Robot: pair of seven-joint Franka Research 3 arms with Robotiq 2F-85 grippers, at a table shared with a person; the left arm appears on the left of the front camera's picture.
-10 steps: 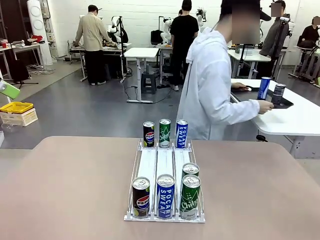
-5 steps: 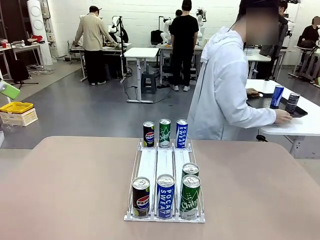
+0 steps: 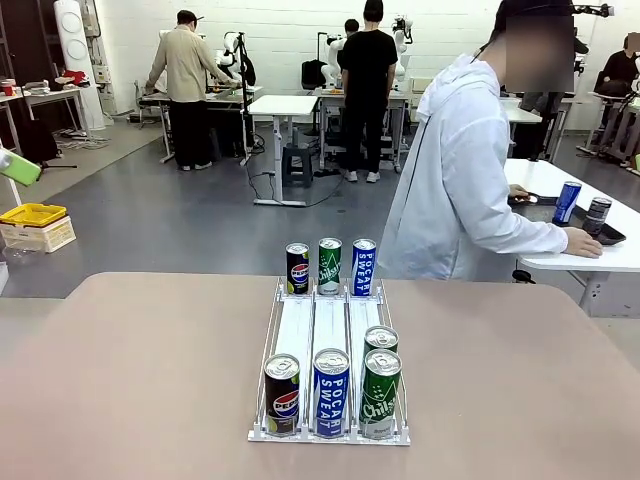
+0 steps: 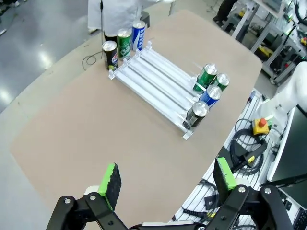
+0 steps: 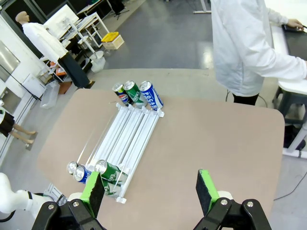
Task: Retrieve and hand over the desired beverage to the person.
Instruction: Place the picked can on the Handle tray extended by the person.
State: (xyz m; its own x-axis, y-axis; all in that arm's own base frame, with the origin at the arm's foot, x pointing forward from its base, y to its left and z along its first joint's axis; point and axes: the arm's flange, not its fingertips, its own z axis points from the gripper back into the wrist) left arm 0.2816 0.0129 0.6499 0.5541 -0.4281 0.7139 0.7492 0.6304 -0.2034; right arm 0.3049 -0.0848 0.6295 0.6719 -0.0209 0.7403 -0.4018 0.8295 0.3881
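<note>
A white three-lane can rack sits in the middle of the brown table, running from the robot's edge toward the far edge. At its near end stand four cans: a Pepsi can in the left lane, a blue Pocari Sweat can in the middle lane, and a green Chilsung can in the right lane with a second green can touching it just behind. At the far end stand three more, one to a lane: another Pepsi can, a green Chilsung can and a blue Pocari Sweat can. The stretch of lanes between the two groups is bare.

The left gripper hangs high above the table's left edge with its green-padded fingers spread wide apart and nothing between them; the rack and all the cans lie well away from it, farther in on the table. The right gripper hangs high over the robot's edge of the table, its fingers likewise wide apart and holding nothing, with the near group of cans below and just beside its left finger in the right wrist view.

The person in a white hooded jacket stands beyond the far right corner of the table, turned away toward a white side table, one hand resting on it beside a dark tray that holds two cans.
</note>
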